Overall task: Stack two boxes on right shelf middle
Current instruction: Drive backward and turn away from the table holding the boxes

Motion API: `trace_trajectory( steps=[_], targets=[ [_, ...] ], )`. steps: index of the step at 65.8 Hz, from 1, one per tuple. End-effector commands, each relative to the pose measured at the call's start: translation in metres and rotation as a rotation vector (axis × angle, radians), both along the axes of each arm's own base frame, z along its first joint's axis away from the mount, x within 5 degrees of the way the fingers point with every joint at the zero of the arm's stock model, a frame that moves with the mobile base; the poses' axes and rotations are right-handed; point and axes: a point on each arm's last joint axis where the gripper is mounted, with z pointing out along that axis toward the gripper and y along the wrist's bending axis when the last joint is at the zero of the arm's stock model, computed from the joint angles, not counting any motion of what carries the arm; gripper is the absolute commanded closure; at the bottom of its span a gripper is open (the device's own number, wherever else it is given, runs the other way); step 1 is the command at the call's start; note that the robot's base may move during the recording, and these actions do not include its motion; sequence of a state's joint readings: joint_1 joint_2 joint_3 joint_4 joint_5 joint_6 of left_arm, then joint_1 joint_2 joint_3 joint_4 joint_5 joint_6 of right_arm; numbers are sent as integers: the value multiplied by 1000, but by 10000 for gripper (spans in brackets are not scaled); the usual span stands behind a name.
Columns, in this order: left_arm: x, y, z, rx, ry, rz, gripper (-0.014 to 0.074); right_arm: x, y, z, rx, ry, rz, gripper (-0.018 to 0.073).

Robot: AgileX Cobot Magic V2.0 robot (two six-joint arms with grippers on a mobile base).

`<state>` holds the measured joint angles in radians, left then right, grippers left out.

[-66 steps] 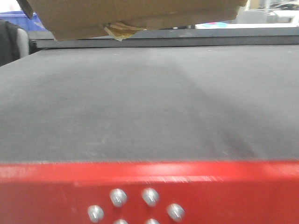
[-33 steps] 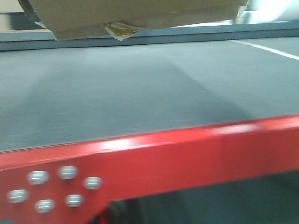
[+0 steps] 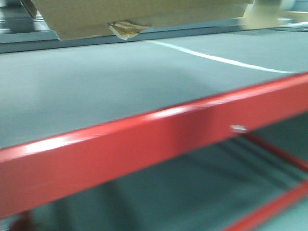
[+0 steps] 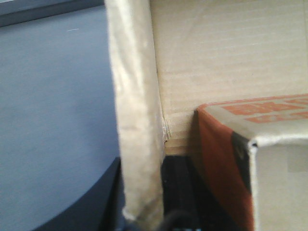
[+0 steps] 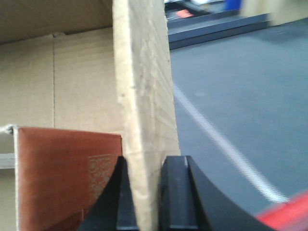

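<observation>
Cardboard carton (image 3: 144,12) sits at the top of the front view, held off the grey shelf (image 3: 96,91) by both arms. Can't tell if it's over the deck or short of the front rail.

Left side: left pincer (image 4: 142,204) pinches the carton's upright side wall. One black finger (image 4: 96,211) is outside, the other inside. Outside that wall is open grey deck out to the far edge. Inside, close to the corner, is an orange-printed box (image 4: 269,159), near the wall with a dark gap between.

Middle: the carton's bottom edge is clear of the deck, with a torn tape flap (image 3: 126,29) hanging off it. Plenty of open deck below. A white line (image 3: 216,58) runs diagonally across the deck towards the right. The red rail (image 3: 144,139) slants across the frame, higher at the right. A lower tier (image 3: 183,187) shows beneath it.

Right side: right pincer (image 5: 144,192) is clamped on the opposite side wall, black fingers (image 5: 175,192) either side of the cardboard edge. Inside is a red-brown box (image 5: 62,178) with a square printed code. It's touching the wall or just beside it, can't tell which. Outside the wall are grey deck, the white line and a corner of red rail at lower right.
</observation>
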<state>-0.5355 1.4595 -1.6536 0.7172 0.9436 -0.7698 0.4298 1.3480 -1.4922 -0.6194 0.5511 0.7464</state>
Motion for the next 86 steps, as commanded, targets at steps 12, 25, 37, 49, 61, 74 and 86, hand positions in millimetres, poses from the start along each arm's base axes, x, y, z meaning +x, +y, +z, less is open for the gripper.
trace_trajectory(
  steps=[12, 25, 37, 49, 61, 74, 86],
  targets=[
    [1, 1, 4, 7, -29, -5, 707, -8, 7, 27, 60, -204, 118, 711],
    [1, 1, 4, 7, -29, -5, 707, -9, 10, 31, 70, -246, 147, 711],
    [1, 1, 4, 7, -29, -5, 707, -10, 13, 35, 83, -294, 182, 711],
    [1, 1, 4, 7, -29, -5, 707, -12, 17, 41, 99, -356, 227, 711],
    [1, 1, 4, 7, -29, -5, 707, -13, 18, 43, 104, -375, 241, 711],
    [1, 1, 4, 10, -30, -4, 707, -13, 18, 43, 104, -375, 241, 711],
    [1, 1, 4, 10, -30, -4, 707, -13, 18, 43, 104, -375, 241, 711]
  ],
)
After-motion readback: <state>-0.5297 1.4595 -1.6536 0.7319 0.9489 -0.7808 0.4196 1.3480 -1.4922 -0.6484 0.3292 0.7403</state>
